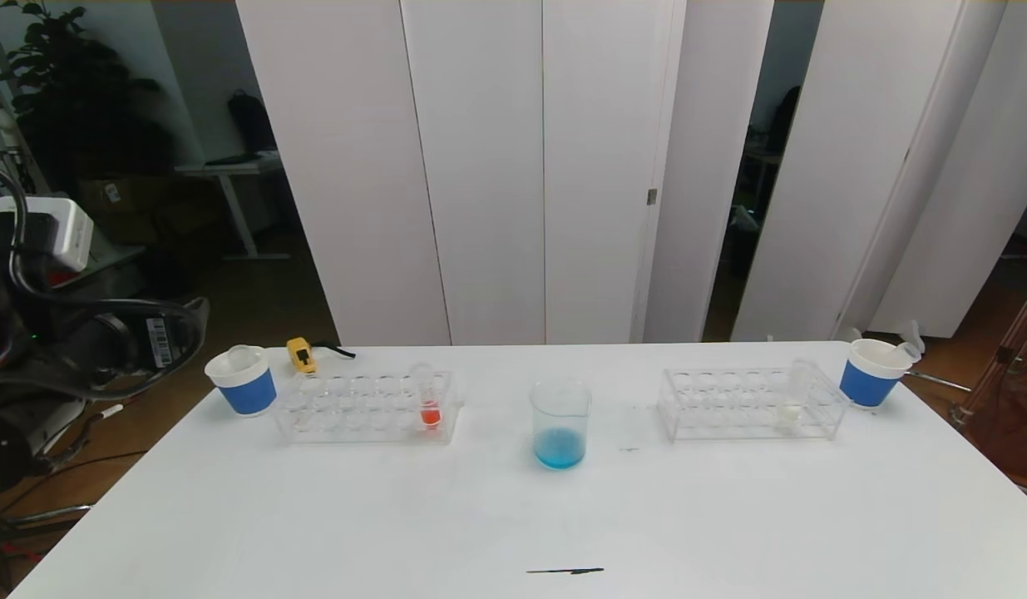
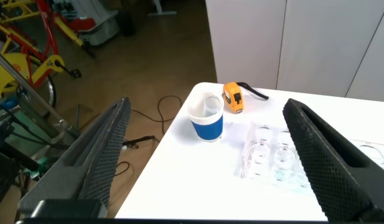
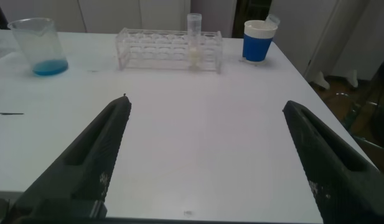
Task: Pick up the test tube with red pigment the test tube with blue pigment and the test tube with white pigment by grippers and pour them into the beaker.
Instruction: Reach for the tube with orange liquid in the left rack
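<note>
With both sets of fingers spread wide and empty, the left gripper [image 2: 204, 155] could nudge the rack [image 1: 367, 408] and tip the red tube [image 1: 430, 399] before pouring into the beaker [image 1: 560, 424].

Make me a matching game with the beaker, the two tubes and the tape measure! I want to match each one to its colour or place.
Things:
1. beaker
2. tube in the left rack
3. tube in the right rack
4. tape measure

Clues:
A. yellow, behind the left rack
B. holds blue liquid, in the middle of the table
C. holds milky white liquid
D. holds red liquid

Pairs: 1-B, 2-D, 3-C, 4-A
</note>
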Action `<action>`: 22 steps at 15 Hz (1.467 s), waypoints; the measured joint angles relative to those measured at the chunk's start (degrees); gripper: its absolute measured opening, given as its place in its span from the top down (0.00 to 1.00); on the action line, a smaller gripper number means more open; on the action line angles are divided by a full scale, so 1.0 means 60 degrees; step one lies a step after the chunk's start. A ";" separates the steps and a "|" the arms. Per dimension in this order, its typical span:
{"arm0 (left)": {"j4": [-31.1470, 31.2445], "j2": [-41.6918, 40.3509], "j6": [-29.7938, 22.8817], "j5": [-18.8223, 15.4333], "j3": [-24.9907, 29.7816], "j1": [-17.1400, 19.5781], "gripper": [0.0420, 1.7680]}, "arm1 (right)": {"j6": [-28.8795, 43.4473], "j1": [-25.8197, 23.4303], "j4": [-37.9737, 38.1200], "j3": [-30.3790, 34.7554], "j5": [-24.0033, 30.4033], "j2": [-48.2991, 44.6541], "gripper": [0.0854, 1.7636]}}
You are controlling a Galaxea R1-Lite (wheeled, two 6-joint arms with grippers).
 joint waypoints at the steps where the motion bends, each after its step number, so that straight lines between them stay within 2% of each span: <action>1: 0.0274 -0.0725 0.0010 0.0000 0.0362 -0.0207 0.01 | 0.0000 0.0000 -0.0004 0.0000 0.0000 0.0000 0.01; 4: 0.1296 -0.2847 0.0018 -0.0022 0.1353 -0.0512 0.01 | 0.0000 -0.0006 -0.0004 0.0000 0.0004 0.0000 0.01; 7: 0.2696 -0.5148 0.0024 -0.0022 0.2117 -0.0549 0.01 | 0.0000 -0.0002 -0.0004 0.0000 0.0000 0.0000 0.01; 12: 0.6463 -0.9108 0.0047 -0.0134 0.2438 -0.0226 0.01 | 0.0000 0.0000 -0.0004 0.0000 0.0008 0.0000 0.01; 15: 0.8001 -1.0915 -0.0158 -0.0681 0.2605 0.0191 0.01 | 0.0000 -0.0006 -0.0004 0.0000 0.0000 0.0000 0.01; 19: 0.8225 -1.2656 -0.0293 -0.1591 0.3661 0.0236 0.01 | 0.0000 -0.0002 -0.0004 0.0000 0.0004 0.0000 0.01; 22: 0.8206 -1.3373 -0.0634 -0.2196 0.4645 0.0217 0.01 | 0.0000 0.0000 -0.0004 0.0000 0.0000 0.0000 0.01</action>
